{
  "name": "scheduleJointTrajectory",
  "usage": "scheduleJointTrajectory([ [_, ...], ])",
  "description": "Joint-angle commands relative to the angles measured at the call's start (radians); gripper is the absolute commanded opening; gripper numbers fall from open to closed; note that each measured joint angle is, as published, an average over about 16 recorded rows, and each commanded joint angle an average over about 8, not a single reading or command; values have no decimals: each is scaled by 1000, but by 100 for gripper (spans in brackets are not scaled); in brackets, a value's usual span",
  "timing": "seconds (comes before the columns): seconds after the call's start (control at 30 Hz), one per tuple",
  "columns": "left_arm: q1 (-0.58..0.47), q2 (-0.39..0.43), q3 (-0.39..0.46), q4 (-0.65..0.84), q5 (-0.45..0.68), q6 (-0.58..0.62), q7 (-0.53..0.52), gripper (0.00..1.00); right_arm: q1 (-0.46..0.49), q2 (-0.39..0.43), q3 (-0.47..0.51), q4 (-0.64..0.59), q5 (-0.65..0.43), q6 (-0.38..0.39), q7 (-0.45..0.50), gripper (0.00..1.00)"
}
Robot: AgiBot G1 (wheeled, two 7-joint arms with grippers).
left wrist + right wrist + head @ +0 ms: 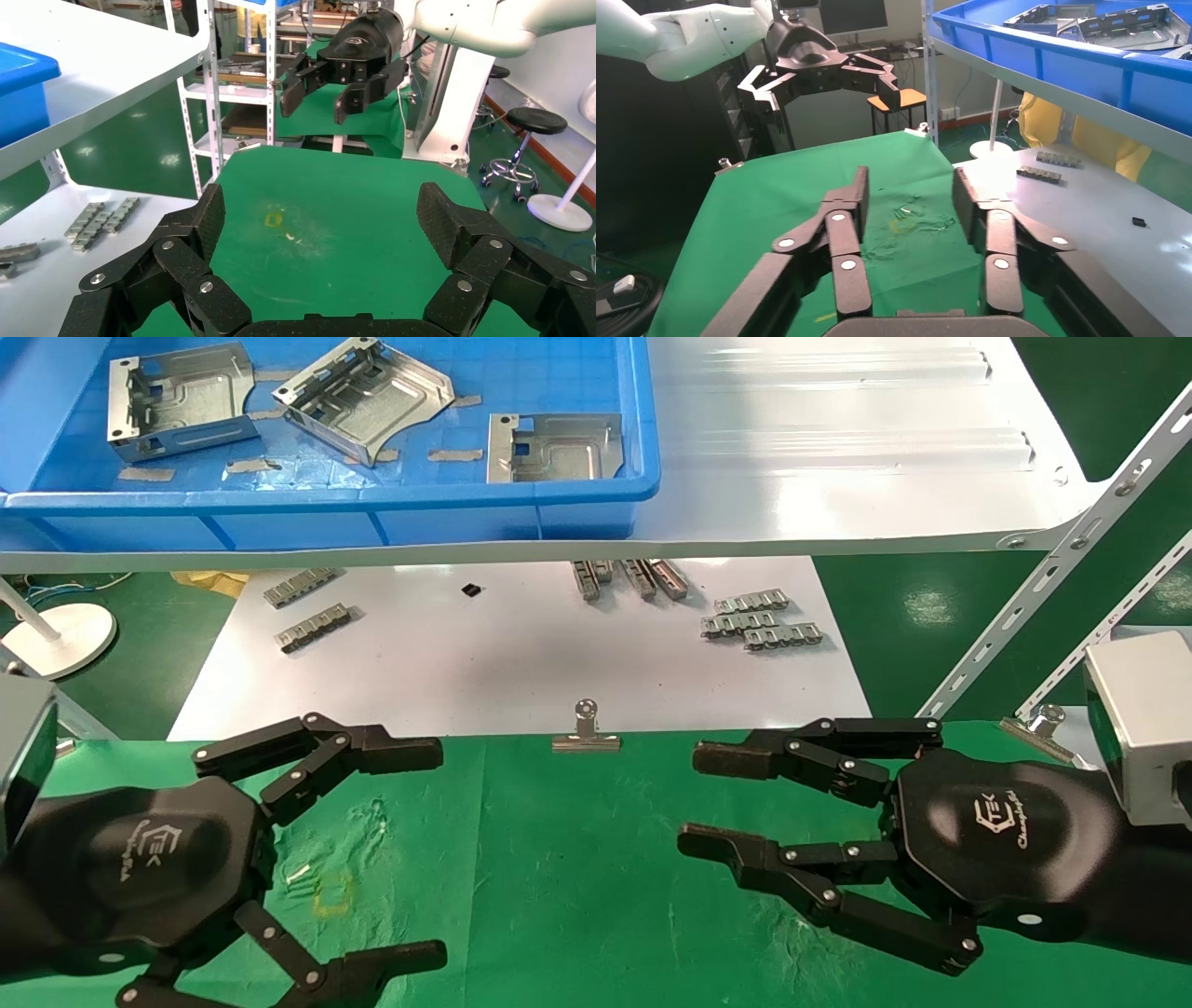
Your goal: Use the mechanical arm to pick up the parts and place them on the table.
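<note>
Three silvery sheet-metal parts lie in the blue tray (596,491) on the white shelf: one at the left (179,400), one tilted in the middle (363,398), one at the right (555,447). My left gripper (419,854) hovers open and empty over the green table (559,877) at the left; its fingers (207,217) stand wide apart. My right gripper (698,800) hovers open and empty over the table at the right, pointing left; its fingers (856,193) are apart. The tray and parts also show in the right wrist view (1088,21).
Below the shelf, a white surface (503,663) holds small grey toothed strips (759,624) and a small black piece (472,590). A silver binder clip (586,733) sits on the table's far edge, another (1038,724) at the right. Slotted shelf struts (1052,570) rise at the right. A yellow square mark (332,894) is on the cloth.
</note>
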Motion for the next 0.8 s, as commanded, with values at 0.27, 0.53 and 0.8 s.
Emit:
scheduleJointTrajectory([
  [0.27,0,0,0,0,0,0,0,100,0,0,0,0,0,0,0,0],
  [0.53,0,0,0,0,0,0,0,100,0,0,0,0,0,0,0,0],
  [0.8,0,0,0,0,0,0,0,100,0,0,0,0,0,0,0,0],
])
